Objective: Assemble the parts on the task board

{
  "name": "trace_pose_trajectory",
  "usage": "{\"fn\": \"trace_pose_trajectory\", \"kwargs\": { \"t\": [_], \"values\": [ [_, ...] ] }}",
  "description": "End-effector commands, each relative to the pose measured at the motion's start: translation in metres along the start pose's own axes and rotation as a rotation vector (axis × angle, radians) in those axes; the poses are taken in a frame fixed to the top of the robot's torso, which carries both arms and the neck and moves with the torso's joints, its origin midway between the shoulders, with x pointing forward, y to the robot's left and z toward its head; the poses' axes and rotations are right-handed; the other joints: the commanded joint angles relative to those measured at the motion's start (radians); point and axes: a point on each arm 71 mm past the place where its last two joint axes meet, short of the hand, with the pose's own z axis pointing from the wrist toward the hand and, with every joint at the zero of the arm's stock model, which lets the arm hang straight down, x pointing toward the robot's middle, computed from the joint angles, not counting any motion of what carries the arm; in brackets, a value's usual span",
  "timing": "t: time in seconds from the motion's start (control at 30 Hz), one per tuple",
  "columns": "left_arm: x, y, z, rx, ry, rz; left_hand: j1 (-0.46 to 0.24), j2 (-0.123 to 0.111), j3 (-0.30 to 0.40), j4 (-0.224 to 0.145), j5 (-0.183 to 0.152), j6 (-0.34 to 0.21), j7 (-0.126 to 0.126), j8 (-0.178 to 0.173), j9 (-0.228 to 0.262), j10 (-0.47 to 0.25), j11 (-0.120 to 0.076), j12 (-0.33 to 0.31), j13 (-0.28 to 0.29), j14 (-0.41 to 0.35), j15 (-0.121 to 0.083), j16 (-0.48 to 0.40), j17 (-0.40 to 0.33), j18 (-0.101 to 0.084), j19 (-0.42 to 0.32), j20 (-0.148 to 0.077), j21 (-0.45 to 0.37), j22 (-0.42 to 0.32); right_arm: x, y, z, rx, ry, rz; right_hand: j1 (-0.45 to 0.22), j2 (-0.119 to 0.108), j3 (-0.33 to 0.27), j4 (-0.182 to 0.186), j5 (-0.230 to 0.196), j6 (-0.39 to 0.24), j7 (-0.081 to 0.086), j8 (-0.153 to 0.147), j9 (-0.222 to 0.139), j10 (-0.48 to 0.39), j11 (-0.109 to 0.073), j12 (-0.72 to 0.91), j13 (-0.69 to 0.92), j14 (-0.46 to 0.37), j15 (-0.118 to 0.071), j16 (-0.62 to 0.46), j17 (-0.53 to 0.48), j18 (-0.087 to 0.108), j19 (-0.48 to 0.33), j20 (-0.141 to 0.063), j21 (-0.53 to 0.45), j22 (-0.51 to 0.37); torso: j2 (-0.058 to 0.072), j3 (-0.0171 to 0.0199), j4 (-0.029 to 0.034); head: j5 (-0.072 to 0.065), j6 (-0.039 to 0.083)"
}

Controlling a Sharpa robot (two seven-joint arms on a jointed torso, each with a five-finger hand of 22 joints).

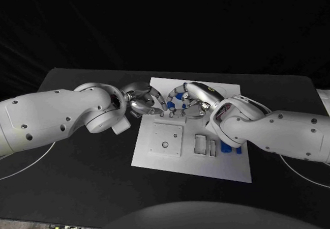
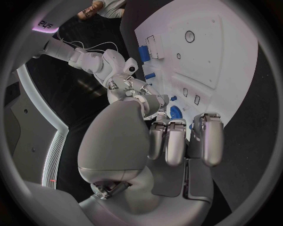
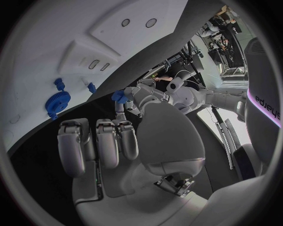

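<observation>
Nearest the head camera, on the board's (image 1: pixel 156 160) near half, a square raised plate (image 1: pixel 167 139) with a small round hole is seen, with two slotted rectangular frames (image 1: pixel 204 145) just to its right. Blue parts (image 1: pixel 226 147) stand upright just right of the frames, close under the right forearm.

Both hands are met over the board's far half. A blue part (image 1: pixel 179 96) is seen among the right hand's (image 1: pixel 192 99) fingers; whether it is gripped cannot be told from the head view. In the left wrist view the right hand (image 2: pixel 131 85) is seen with a small blue piece (image 2: pixel 172 98) at its fingertips, apparently pinched. A blue gear (image 2: pixel 176 112) lies on the board just beside the left hand's own fingers (image 2: pixel 177 141).

The left hand (image 1: pixel 144 102) is seen with fingers curled; in the right wrist view it (image 3: pixel 141 94) is seen with a blue part (image 3: pixel 119 97) at its fingertips, seemingly held off the board's edge. The gear (image 3: pixel 58 100) is seated on the board, with two small blue pegs (image 3: pixel 59 84) near it.

The board lies mid-table (image 1: pixel 80 179), white on black.
</observation>
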Motion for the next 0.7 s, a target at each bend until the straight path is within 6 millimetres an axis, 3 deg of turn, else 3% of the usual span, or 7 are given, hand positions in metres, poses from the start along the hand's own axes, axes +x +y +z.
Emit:
{"fn": "trace_pose_trajectory", "kwargs": {
  "t": [0.03, 0.47, 0.7],
  "values": [
    [0.0014, -0.0024, 0.0017, 0.007, 0.006, 0.003, -0.007, 0.002, 0.007, -0.002, 0.006, -0.01, 0.001, 0.009, -0.002, 0.102, -0.007, 0.003, 0.263, 0.107, -0.008, 0.003, 0.263, -0.006, 0.037, -0.009, -0.004, 0.23, 0.0036, 0.0013, 0.0005, 0.0, 0.034, -0.001, 0.0, 0.009, 0.007, 0.001, -0.003, 0.0, 0.002, 0.002, 0.225, 0.104, 0.001, 0.004, 0.263, 0.108, 0.001, 0.003, 0.263, -0.003, 0.074, -0.003, -0.004, 0.248, 0.0, -0.0001, -0.001, 0.001, 0.0],
    [0.0028, -0.0035, 0.0037, 0.006, 0.009, 0.009, -0.007, 0.002, 0.013, -0.003, 0.007, -0.018, 0.001, 0.021, 0.0, 0.102, -0.007, 0.003, 0.263, 0.107, -0.009, 0.003, 0.263, -0.006, 0.037, -0.009, -0.004, 0.23, 0.0051, 0.0008, 0.0003, 0.0, 0.047, 0.001, -0.001, 0.009, 0.01, 0.001, -0.005, -0.003, 0.003, -0.001, 0.227, 0.104, 0.002, 0.004, 0.263, 0.108, 0.002, 0.003, 0.263, -0.002, 0.074, -0.002, -0.004, 0.248, 0.0, 0.0004, -0.0004, 0.001, -0.001],
    [0.0011, -0.0019, 0.0014, 0.008, 0.002, 0.017, -0.01, -0.016, 0.037, -0.016, 0.01, 0.001, -0.003, 0.09, 0.027, 0.102, -0.005, 0.003, 0.263, 0.107, -0.007, 0.003, 0.263, -0.007, 0.039, -0.009, -0.001, 0.232, 0.0038, -0.0012, -0.0007, 0.003, 0.04, -0.001, -0.001, 0.01, 0.01, 0.001, -0.005, -0.003, 0.003, -0.001, 0.228, 0.104, 0.002, 0.004, 0.263, 0.108, 0.002, 0.003, 0.263, -0.002, 0.073, -0.002, -0.004, 0.248, 0.0, 0.0007, -0.0002, 0.001, 0.001]
  ]
}}
